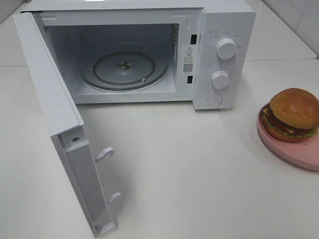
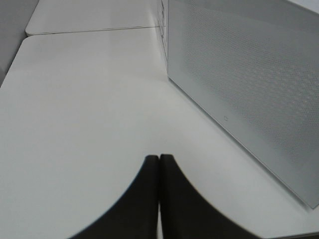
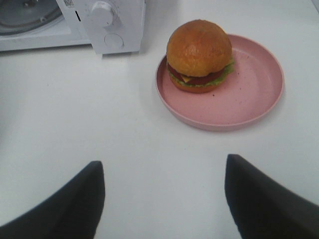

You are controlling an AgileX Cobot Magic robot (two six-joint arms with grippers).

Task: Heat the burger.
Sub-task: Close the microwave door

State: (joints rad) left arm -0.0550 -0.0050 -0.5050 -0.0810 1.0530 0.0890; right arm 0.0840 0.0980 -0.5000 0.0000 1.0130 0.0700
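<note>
Nearest the high camera hangs the microwave door (image 1: 60,124), swung fully open toward the near left, its two latch hooks jutting out along the near edge. Behind it sits the white microwave (image 1: 219,55) with its cavity exposed and the glass turntable (image 1: 124,69) bare. On the right of the table, well apart from the oven, the burger (image 1: 293,114) rests on a pink plate (image 1: 294,152) — toward the plate's left side rather than its centre.

In its wrist view the right gripper (image 3: 164,191) has its fingers spread wide with nothing between them, pointed at the burger but not yet near it. The left gripper (image 2: 159,194) has its fingers pressed together on nothing, high over the table beside the door's perforated outer face.

My reading is that the pick has not begun, and several things could spoil it:
- A squeeze on the glossy bun alone may slide it off the lettuce and patty, splitting the stack.
- Fingers coming in too low could catch the plate rim and drag or tip the plate.
- Carrying the burger leftward, the arm could clip the control panel with its knobs or the cavity's edge.
- The left gripper sits close to the door — a careless sweep might push it partway closed across the path.
</note>
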